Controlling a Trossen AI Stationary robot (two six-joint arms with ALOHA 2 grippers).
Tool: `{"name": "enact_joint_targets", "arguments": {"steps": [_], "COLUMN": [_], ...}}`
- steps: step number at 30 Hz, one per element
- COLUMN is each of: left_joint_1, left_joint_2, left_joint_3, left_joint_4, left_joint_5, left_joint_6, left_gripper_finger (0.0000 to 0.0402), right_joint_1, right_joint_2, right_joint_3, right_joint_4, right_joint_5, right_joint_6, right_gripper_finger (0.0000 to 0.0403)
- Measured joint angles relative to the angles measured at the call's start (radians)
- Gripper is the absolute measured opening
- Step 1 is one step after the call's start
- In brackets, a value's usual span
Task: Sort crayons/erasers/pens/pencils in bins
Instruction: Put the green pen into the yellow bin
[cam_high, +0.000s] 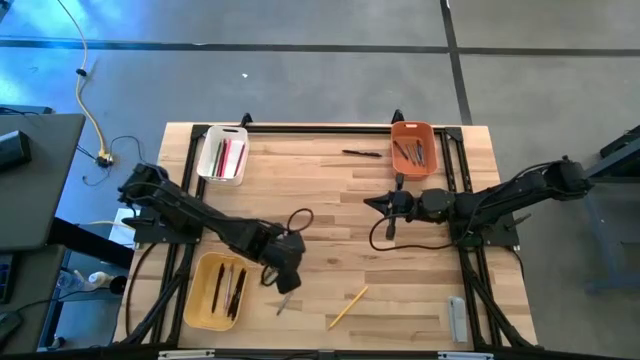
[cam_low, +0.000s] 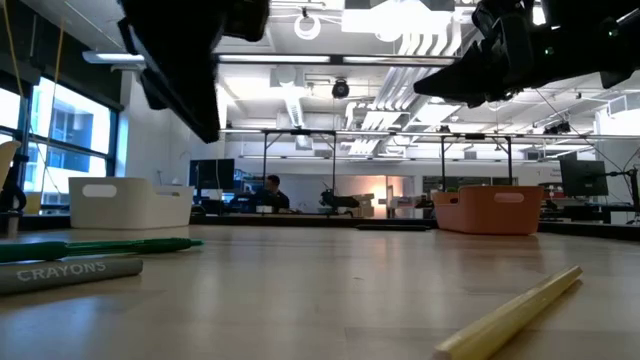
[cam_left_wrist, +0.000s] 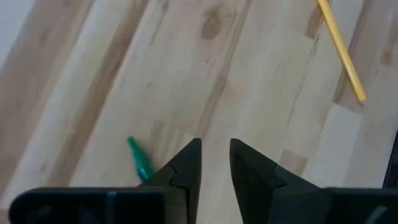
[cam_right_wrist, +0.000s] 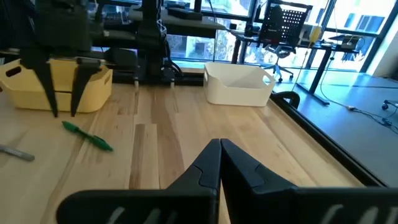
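Crayons, pens and pencils are split between bins and bare wood, operator, so take it from above. Your left gripper (cam_high: 287, 278) hangs over the table just beside the yellow bin (cam_high: 196, 300), its fingers (cam_left_wrist: 186, 163) parted by a narrow gap with nothing between them. Under it lies a green pen (cam_left_wrist: 140, 159), loose on the boards, and the right wrist view shows the same green pen (cam_right_wrist: 87, 136) right below those dangling fingers, with a grey crayon (cam_right_wrist: 17, 153) close by. In the low view that grey crayon (cam_low: 68, 272), lettered CRAYONS, lies just in front of the pen. A yellow pencil (cam_high: 347, 307) rests on its own nearer the table's front edge, apart from the gripper.

Your right gripper (cam_high: 376, 203) waits above the table's middle, below the orange bin (cam_high: 412, 130), fingers (cam_right_wrist: 211, 165) pressed together and holding nothing. A black pen (cam_high: 362, 153) lies just left of the orange bin.

Inside the bins: dark sticks in the yellow one, red and pink ones in the white bin (cam_high: 210, 172) at the far left corner, several dark ones in the orange. A grey flat bar (cam_high: 457, 318) sits near the front right corner.
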Motion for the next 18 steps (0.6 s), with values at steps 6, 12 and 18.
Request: {"name": "enact_joint_targets", "arguments": {"steps": [6, 12, 18], "left_joint_1": [-0.012, 0.002, 0.036], "left_joint_2": [0.107, 0.168, 0.228], "left_joint_3": [0.081, 0.113, 0.107], "left_joint_4": [-0.045, -0.21, -0.256], "left_joint_5": [0.011, 0.031, 0.047], "left_joint_6": [-0.082, -0.146, -0.094], "left_gripper_finger": [0.0101, 0.0122, 0.0122], "right_joint_1": [0.0, 0.0, 0.0], "right_joint_2": [0.0, 0.0, 0.0], "right_joint_3": [0.0, 0.0, 0.0], "right_joint_4": [-0.008, -0.017, -0.019], "right_joint_5": [0.0, 0.0, 0.0], "right_joint_6": [0.001, -0.002, -0.002], "right_gripper_finger": [0.0, 0.0, 0.0]}}
